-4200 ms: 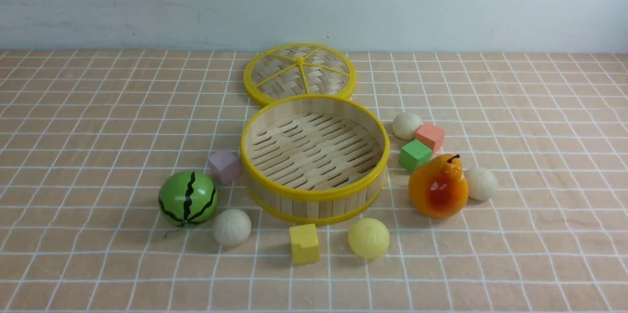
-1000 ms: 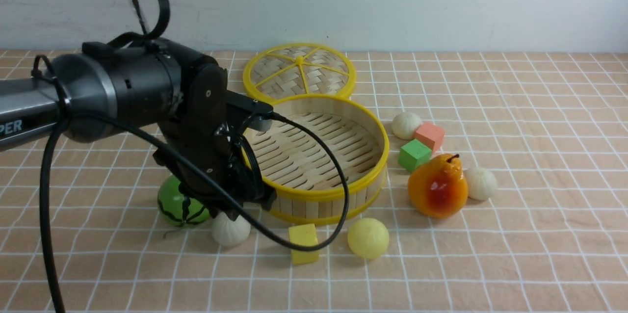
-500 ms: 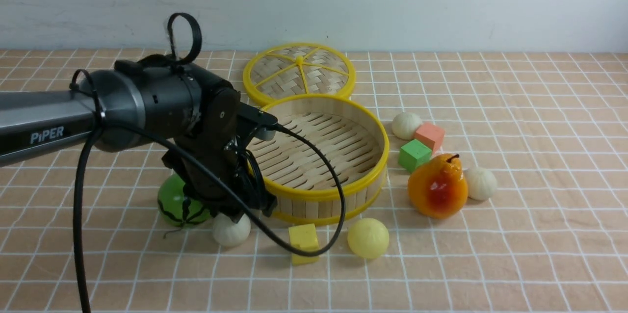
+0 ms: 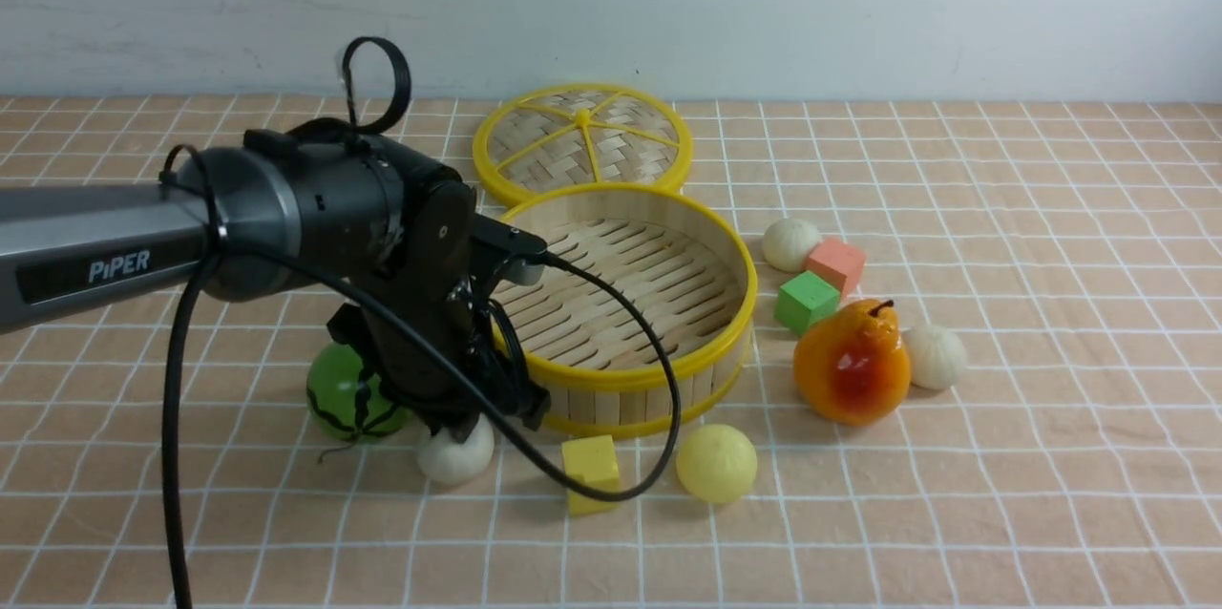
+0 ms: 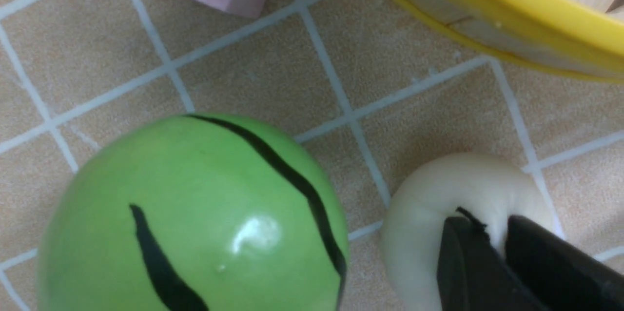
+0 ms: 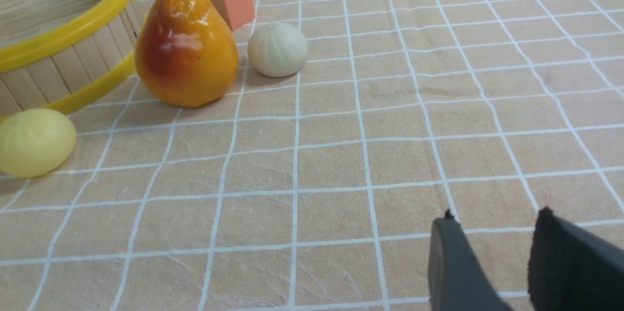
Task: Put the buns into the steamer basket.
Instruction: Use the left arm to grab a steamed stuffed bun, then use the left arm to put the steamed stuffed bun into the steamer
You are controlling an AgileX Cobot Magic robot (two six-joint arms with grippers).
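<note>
The left gripper (image 5: 487, 225) is clamped on the top of an off-white bun (image 5: 434, 199) resting on the cloth, seemingly squeezing a fold of it. The watermelon ball (image 5: 190, 213) sits just beside its fingers (image 5: 551, 262), and the steamer basket (image 5: 487, 13) is near on their other side. The right gripper (image 6: 495, 216) has its fingers apart and empty, with the yellow bun (image 6: 34, 140) well ahead of them.

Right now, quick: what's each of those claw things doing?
Left gripper: closed, pinching the off-white bun beside the watermelon ball.
Right gripper: open, holding nothing.
</note>
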